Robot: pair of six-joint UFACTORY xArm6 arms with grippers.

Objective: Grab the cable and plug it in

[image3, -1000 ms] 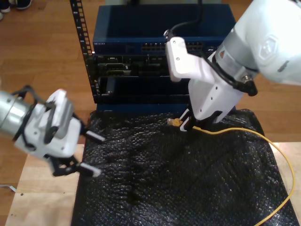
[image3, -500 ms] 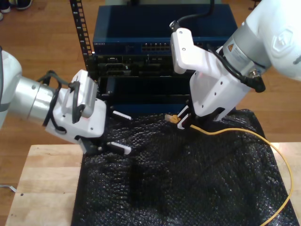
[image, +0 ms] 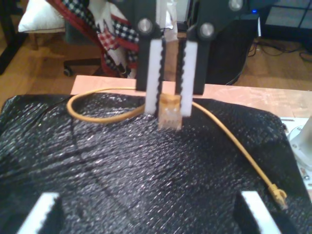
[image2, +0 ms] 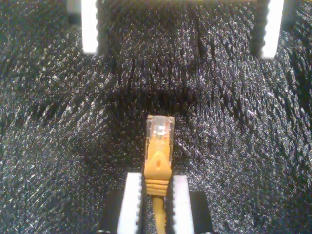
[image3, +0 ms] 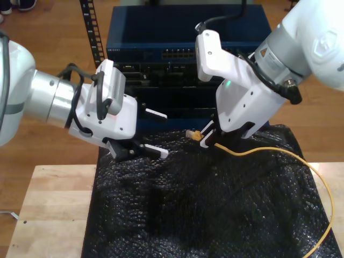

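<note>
Cable [image3: 279,156] trailed across the black mat [image3: 204,215], its plug [image2: 159,134] clamped in my second gripper [image3: 207,138] at the exterior view's one o'clock. My first gripper [image3: 156,133], near ten o'clock, faced it with jaws spread, holding nothing.

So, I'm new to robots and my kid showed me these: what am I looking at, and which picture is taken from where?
You're seeing two white robot arms working over a wooden table covered with a black bubble-wrap sheet. One picture comes from a camera looking down on the whole scene; the other two come from small cameras mounted on each arm's gripper. My second gripper, on the exterior view's right, pinches the yellow-orange network cable just behind its clear plug. My first gripper, on the exterior view's left, is open and empty, facing that plug. Behind the sheet stands a rack with a blue network switch.
</note>
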